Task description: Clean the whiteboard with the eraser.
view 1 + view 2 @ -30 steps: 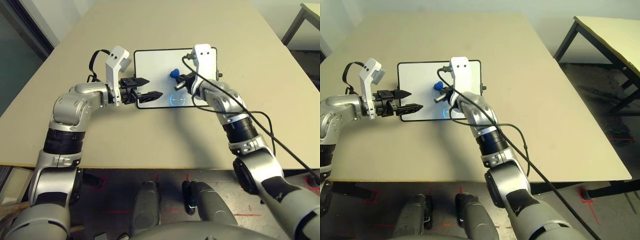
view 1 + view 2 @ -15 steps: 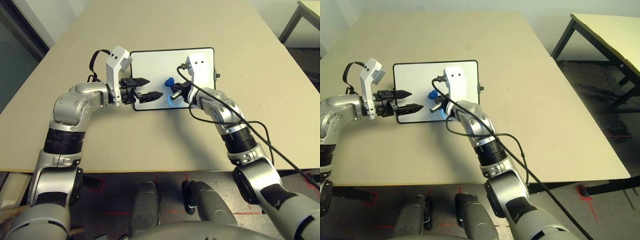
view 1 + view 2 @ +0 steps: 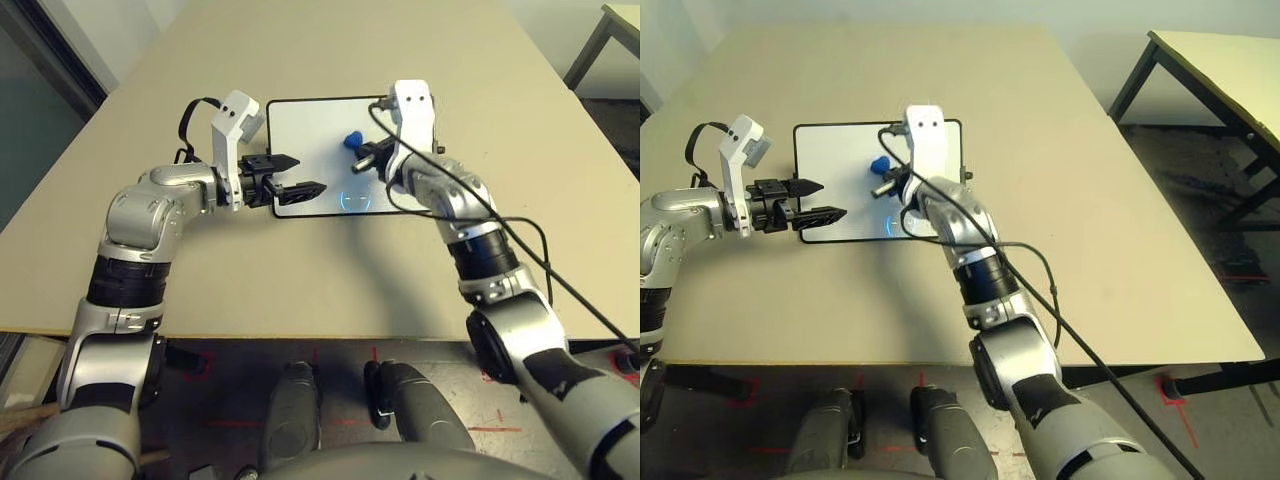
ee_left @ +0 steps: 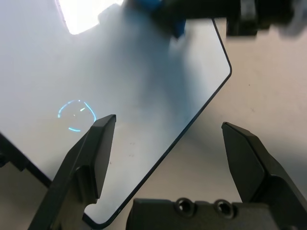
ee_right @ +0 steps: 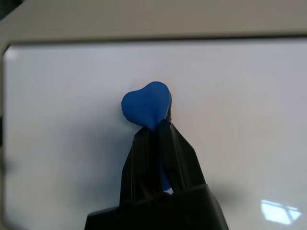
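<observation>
Eraser [image 5: 146, 104]: pinched in my right gripper [image 5: 158, 132], mid-whiteboard [image 3: 310, 125]. Left gripper [image 4: 168, 143]: fingers wide, empty, at near-left corner. Advice: press flat, sweep across the board.

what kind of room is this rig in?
Probably a lab or test room, not a home. A plain beige table holds just the whiteboard, a second bare table stands off to the right, and red tape marks are stuck on the grey floor.
</observation>
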